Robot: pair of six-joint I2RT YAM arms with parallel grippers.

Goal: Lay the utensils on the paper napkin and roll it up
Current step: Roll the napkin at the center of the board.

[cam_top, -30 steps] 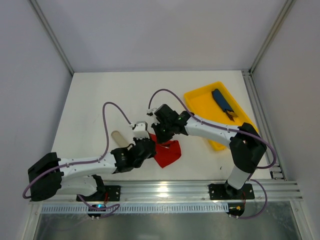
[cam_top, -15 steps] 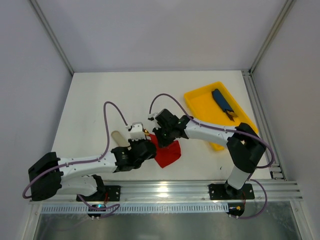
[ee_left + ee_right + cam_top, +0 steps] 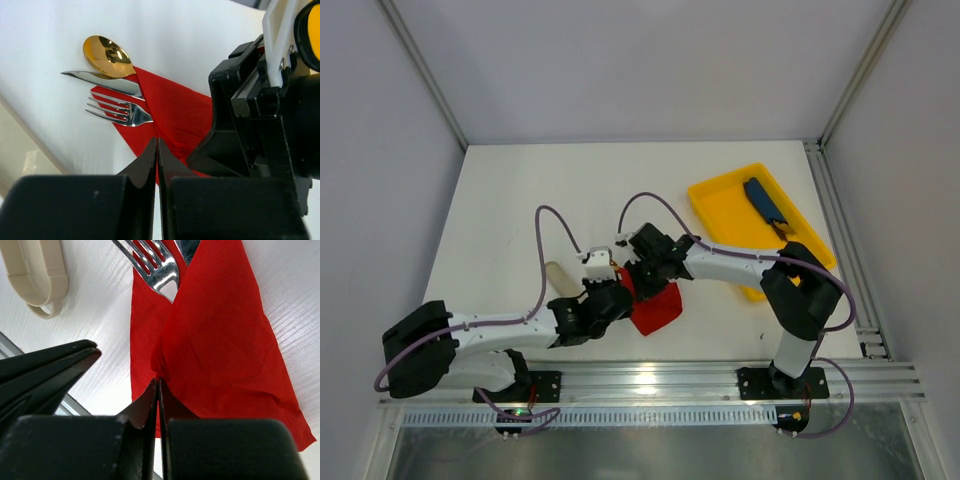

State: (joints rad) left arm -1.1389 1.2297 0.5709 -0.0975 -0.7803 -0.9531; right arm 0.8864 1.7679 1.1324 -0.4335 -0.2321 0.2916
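The red paper napkin (image 3: 658, 306) lies folded over the handles of the utensils near the table's front. In the left wrist view the gold spoon (image 3: 106, 50), a knife blade (image 3: 102, 82) and the fork (image 3: 121, 113) stick out past the napkin's (image 3: 175, 110) corner. My left gripper (image 3: 158, 144) is shut, its tips above the napkin's edge. My right gripper (image 3: 158, 384) is shut and empty, its tips at a bunched fold of the napkin (image 3: 220, 330), just below the fork (image 3: 156, 264). In the top view both grippers, left (image 3: 617, 287) and right (image 3: 642, 272), meet over the napkin's left end.
A pale beige sleeve (image 3: 557, 275) lies left of the napkin and shows in the right wrist view (image 3: 35, 270). The yellow tray (image 3: 720, 205) at the back right holds a dark-blue oblong item (image 3: 766, 206). The metal rail runs along the front edge.
The right gripper has come down and toward the front over the napkin's left end. The napkin looks much the same as a second ago.
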